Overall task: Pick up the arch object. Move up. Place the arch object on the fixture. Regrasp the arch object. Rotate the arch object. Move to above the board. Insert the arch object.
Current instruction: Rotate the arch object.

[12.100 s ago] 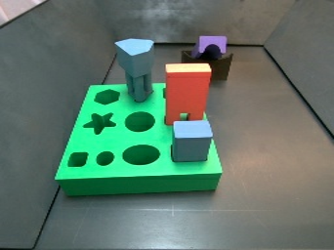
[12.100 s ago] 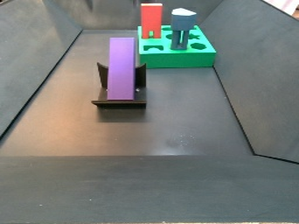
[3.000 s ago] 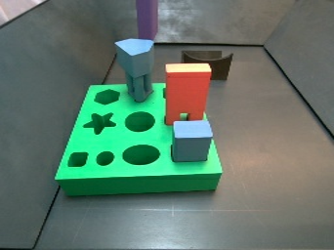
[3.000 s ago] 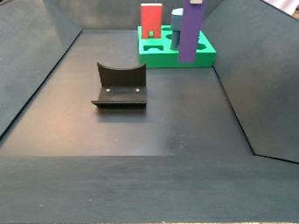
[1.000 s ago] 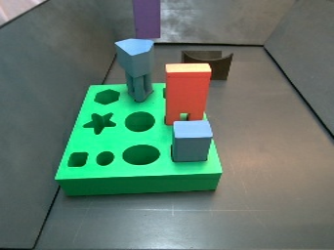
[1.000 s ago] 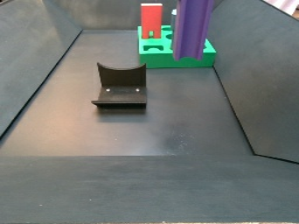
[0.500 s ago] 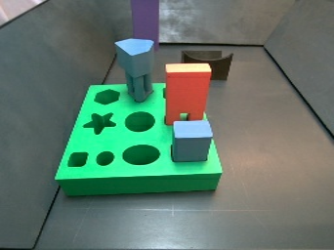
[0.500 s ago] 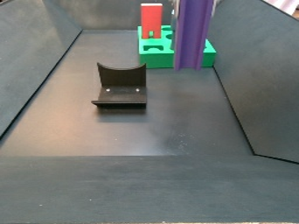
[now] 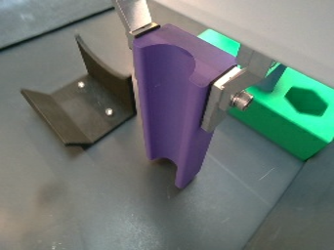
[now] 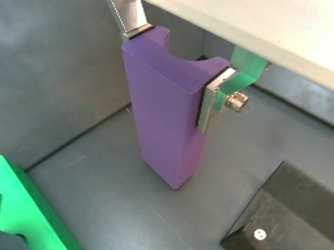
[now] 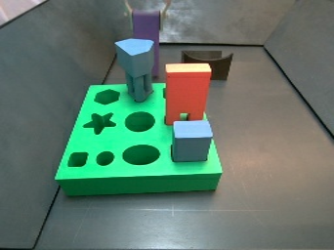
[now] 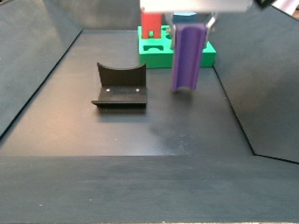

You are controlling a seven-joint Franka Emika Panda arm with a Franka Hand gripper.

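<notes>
The purple arch object [image 12: 187, 57] hangs upright, its scooped end up, with my gripper [image 12: 190, 24] shut on that end. In both wrist views the silver fingers [image 9: 224, 96] press on opposite sides of the arch object [image 10: 163, 117]. It hangs over the dark floor between the fixture [image 12: 121, 85] and the green board [image 12: 158, 59], beside the board's edge. Whether its lower end touches the floor I cannot tell. In a side view the arch object [image 11: 144, 27] shows behind the board [image 11: 137, 183]. The fixture [image 9: 78, 103] holds nothing.
On the board stand a blue-grey pentagon column [image 11: 133, 68], a red-orange block [image 11: 187, 93] and a small blue block [image 11: 190, 140]. Star, hexagon, circle and square holes are open. Dark sloping walls [image 12: 35, 79] enclose the floor.
The arch object has come in the gripper's hold from the fixture to low beside the board's edge. Fixture and board pieces have not moved.
</notes>
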